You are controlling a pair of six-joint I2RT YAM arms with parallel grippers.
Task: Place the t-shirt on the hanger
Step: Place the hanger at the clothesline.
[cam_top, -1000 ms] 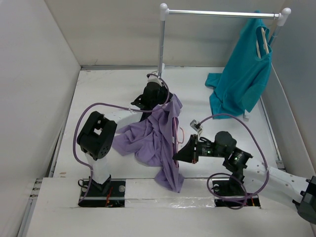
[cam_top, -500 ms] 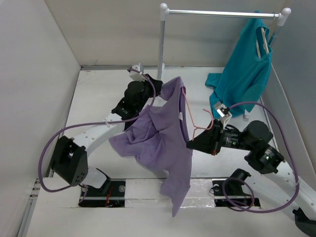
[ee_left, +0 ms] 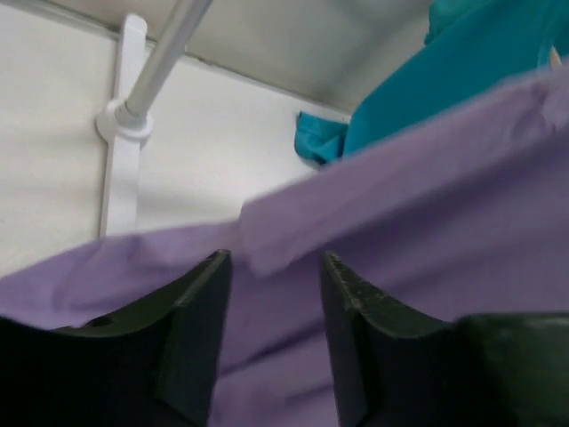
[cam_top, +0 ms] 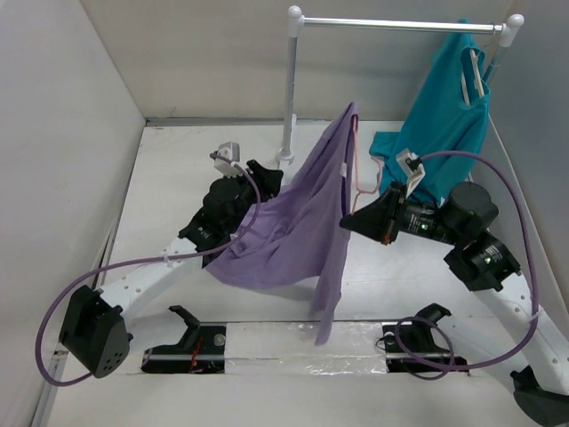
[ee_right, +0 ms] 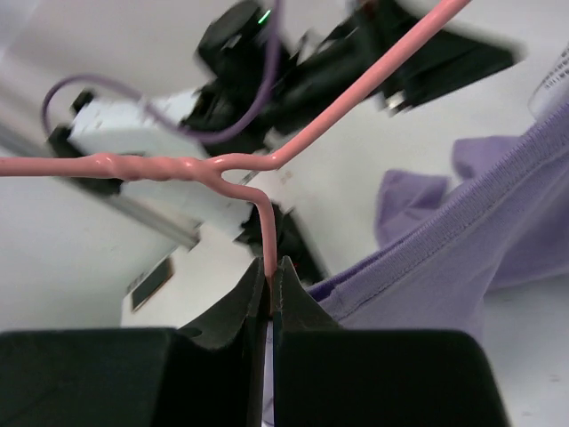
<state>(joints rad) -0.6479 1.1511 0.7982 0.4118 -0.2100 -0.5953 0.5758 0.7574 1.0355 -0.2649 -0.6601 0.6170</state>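
The t-shirt (cam_top: 302,222) is up in the air over the middle of the bench (cam_top: 178,169). It hangs in a long purple sheet. Its top is high, near the post of the rail (cam_top: 400,25). Its low end hangs down by the front edge of the bench.

The hanger (cam_top: 357,169) is pink and thin. It runs along the right edge of the t-shirt. Much of it is in plain view.

The right fingers (ee_right: 240,311) are squeezed tight on the pink wire, just below the twisted part. Purple cloth lies right beside them.

The left fingers (ee_left: 200,329) are on the other side of the t-shirt. They are only a little apart, and purple cloth shows beyond the gap. They have let go of the t-shirt. The cloth hangs from the hanger that the right arm holds.

A teal shirt (cam_top: 440,133) hangs from the right end of the rail. Its low end rests on the bench. It is just behind the right arm.
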